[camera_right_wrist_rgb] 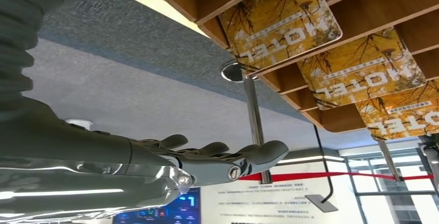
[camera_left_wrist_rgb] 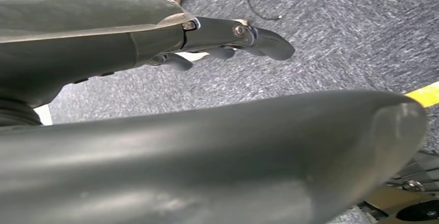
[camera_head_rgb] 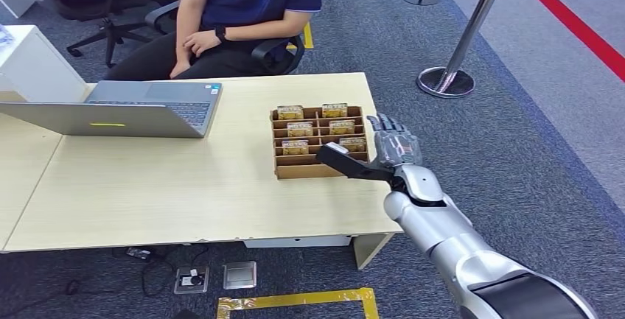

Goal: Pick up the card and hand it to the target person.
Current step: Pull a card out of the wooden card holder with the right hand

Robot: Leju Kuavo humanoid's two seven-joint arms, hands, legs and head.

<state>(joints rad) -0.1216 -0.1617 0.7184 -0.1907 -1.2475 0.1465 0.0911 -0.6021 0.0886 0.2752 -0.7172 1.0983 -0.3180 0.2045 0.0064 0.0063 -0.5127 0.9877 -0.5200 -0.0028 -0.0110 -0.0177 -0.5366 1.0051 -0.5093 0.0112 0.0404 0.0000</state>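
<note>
A wooden card rack (camera_head_rgb: pixel 313 172) stands on the right part of the pale table (camera_head_rgb: pixel 147 186), with several yellow hotel cards (camera_head_rgb: pixel 352 144) in its slots. My right hand (camera_head_rgb: pixel 394 149) hovers at the rack's right side, fingers spread and empty, its dark wrist-camera mount reaching over the rack's front corner. In the right wrist view the cards (camera_right_wrist_rgb: pixel 284 19) show close by, apart from the outstretched fingers (camera_right_wrist_rgb: pixel 222 159). My left hand (camera_left_wrist_rgb: pixel 228 38) hangs over carpet with its fingers stretched out, holding nothing. A person (camera_head_rgb: pixel 250 2) in a dark shirt sits behind the table.
A grey laptop (camera_head_rgb: pixel 147 105) sits open on the table's left part. A metal stanchion (camera_head_rgb: pixel 449 76) with a red belt stands on the carpet to the right. Office chairs stand behind the table, and floor sockets (camera_head_rgb: pixel 214 276) lie under its front edge.
</note>
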